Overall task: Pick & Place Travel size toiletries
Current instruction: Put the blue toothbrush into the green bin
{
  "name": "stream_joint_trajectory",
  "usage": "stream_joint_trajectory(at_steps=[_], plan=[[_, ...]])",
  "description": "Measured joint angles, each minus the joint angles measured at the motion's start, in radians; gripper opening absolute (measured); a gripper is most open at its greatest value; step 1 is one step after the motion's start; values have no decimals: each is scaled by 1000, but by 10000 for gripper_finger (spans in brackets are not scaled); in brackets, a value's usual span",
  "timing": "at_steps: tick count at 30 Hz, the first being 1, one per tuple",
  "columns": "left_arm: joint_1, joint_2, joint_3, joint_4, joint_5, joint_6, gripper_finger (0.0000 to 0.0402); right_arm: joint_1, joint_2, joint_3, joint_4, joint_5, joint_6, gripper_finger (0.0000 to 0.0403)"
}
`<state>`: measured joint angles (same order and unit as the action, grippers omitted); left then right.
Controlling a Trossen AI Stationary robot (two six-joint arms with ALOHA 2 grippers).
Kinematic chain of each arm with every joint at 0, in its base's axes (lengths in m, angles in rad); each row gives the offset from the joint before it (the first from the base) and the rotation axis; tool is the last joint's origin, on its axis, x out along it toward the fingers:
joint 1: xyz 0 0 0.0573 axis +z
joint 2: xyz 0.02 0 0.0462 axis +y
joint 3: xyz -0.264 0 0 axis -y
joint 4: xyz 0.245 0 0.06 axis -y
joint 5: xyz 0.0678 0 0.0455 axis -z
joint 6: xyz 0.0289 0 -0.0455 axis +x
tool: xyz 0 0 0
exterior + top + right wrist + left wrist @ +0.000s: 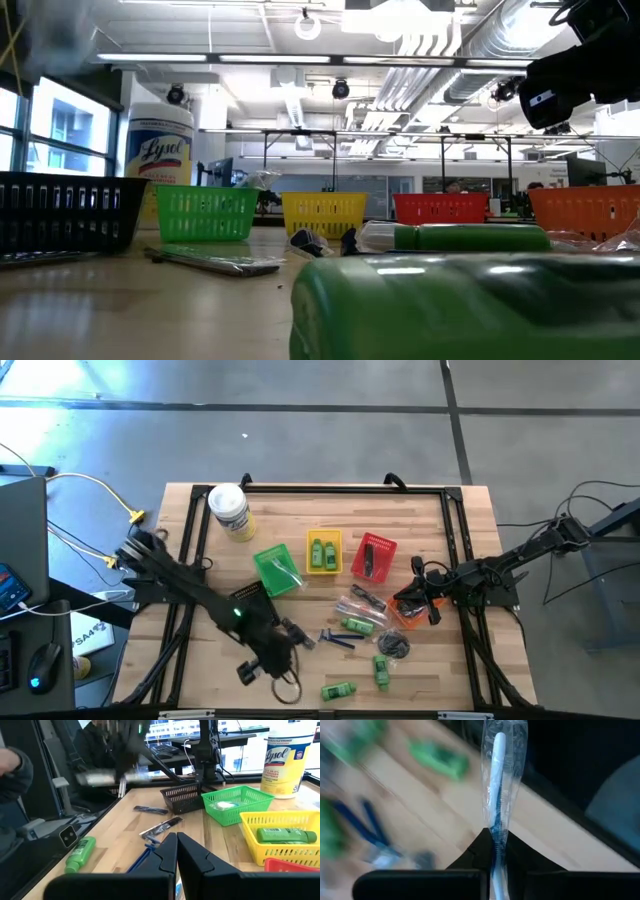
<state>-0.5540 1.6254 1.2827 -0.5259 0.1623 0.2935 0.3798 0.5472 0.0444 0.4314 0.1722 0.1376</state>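
My left gripper (497, 851) clamps a clear-wrapped white-and-blue toothbrush (497, 780); right gripper (176, 851) closed, idle. Several bright green mini bottles (338, 689) remain unsorted.

Pale wood-plank table (450, 530), smooth; green basket (235, 802) of glossy plastic mesh; toothbrush (497, 780) in clear crinkled wrap.

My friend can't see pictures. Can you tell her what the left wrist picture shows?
The left gripper is shut on a wrapped toothbrush, held above the wooden table. Blurry green bottles and blue razors lie beyond.
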Motion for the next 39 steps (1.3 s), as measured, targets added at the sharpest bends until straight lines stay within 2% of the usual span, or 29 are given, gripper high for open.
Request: stream_joint_trajectory(at_steps=[5, 10, 14, 18, 25, 28, 30, 33, 39], plan=[[87, -198, -42, 31, 15, 78, 13, 0, 0, 0, -9, 0, 0, 3], [220, -390, -147, 105, 14, 98, 15, 0, 0, 0, -12, 0, -1, 3], [326, -552, -304, 234, 92, 124, 17, 0, 0, 0, -17, 0, -3, 3], [419, -735, -523, 468, 118, 72, 16, 0, 0, 0, -23, 0, -3, 3], [508, -986, -857, 781, -43, -40, 15, 0, 0, 0, -24, 0, -3, 3], [520, -1074, -976, 878, -29, -34, 15, 0, 0, 0, -23, 5, -3, 3], [522, -1131, -1053, 915, -16, -32, 15, 0, 0, 0, -16, 6, -3, 3], [522, -1205, -1141, 954, -65, -30, 15, 0, 0, 0, -16, 7, -3, 3], [522, -1314, -1222, 936, -121, -27, 15, 0, 0, 0, -15, 11, -3, 3]])
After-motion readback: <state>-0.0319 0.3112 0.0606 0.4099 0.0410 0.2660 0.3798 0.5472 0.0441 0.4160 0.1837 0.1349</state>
